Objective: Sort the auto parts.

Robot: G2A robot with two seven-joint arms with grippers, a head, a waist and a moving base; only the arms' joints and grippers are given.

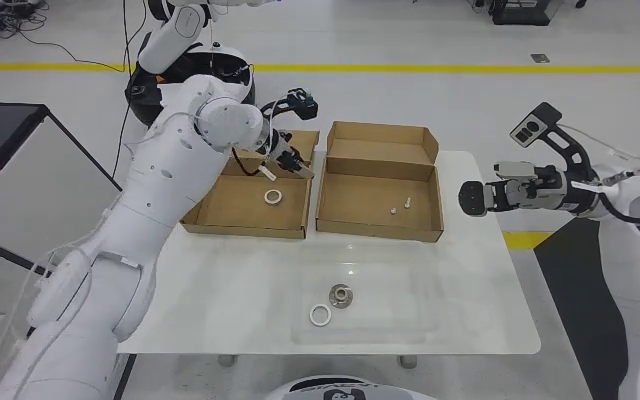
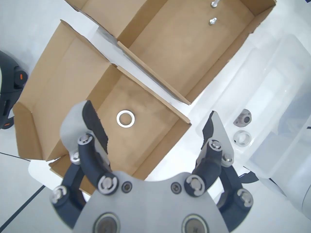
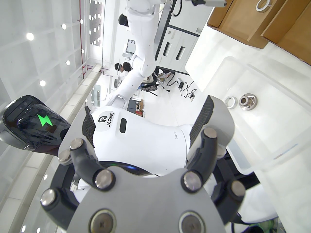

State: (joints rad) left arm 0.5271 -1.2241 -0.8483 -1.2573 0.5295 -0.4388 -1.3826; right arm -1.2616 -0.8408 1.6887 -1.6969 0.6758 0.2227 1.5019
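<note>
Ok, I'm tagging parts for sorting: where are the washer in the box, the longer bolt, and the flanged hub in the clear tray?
washer [image 2: 118,119], left wrist view, on its flat rim.
longer bolt [image 2: 217,0], left wrist view, mid-shaft.
flanged hub [image 3: 253,103], right wrist view, on its flange.

Open-topped left box [image 2: 145,144], walls ringing washer [image 2: 126,119], left gripper [image 2: 150,109] hanging over it, right box [image 2: 182,49] alongside

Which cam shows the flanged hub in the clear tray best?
Right wrist view: the hub lies unobstructed, with its bore and flange clear. Left wrist view shows the hub from the side. Top view shows the hub tiny.
</note>
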